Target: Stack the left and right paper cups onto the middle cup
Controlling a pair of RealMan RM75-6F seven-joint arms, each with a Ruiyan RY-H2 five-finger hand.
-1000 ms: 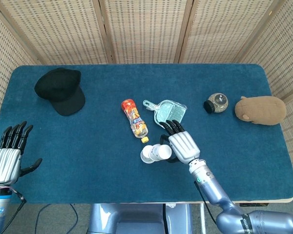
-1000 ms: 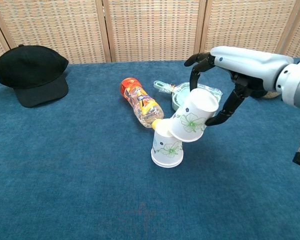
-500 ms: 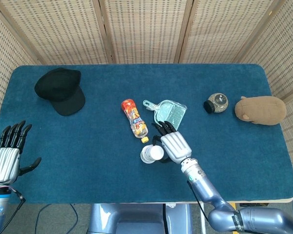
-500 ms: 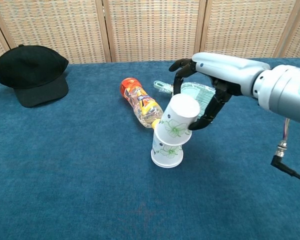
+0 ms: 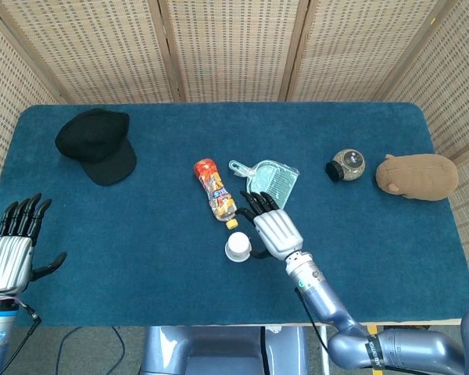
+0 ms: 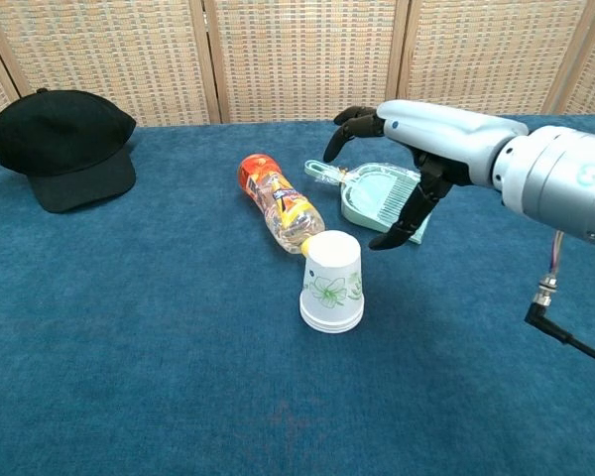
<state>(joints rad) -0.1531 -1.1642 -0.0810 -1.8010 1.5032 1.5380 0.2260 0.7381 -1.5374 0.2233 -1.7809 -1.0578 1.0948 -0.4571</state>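
Cup stack (image 6: 331, 286) sits nested near the table's (image 5: 102, 234) front edge. Right hand (image 6: 402, 178) hovers spread and empty, so lift straight up, don't clip it. Left hand (image 5: 12, 246) idles open.

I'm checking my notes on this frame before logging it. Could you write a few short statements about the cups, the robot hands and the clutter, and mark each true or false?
1. The stacked paper cups stand upside down on the table. True.
2. The right robot hand grips the stack. False: it hovers above and beside it, fingers apart, holding nothing.
3. The plastic bottle lies on its side next to the stack. True.
4. The black cap sits near the right robot hand. False: it lies at the far left of the table.
5. The left robot hand holds a cup. False: it is empty, at the table's left edge.
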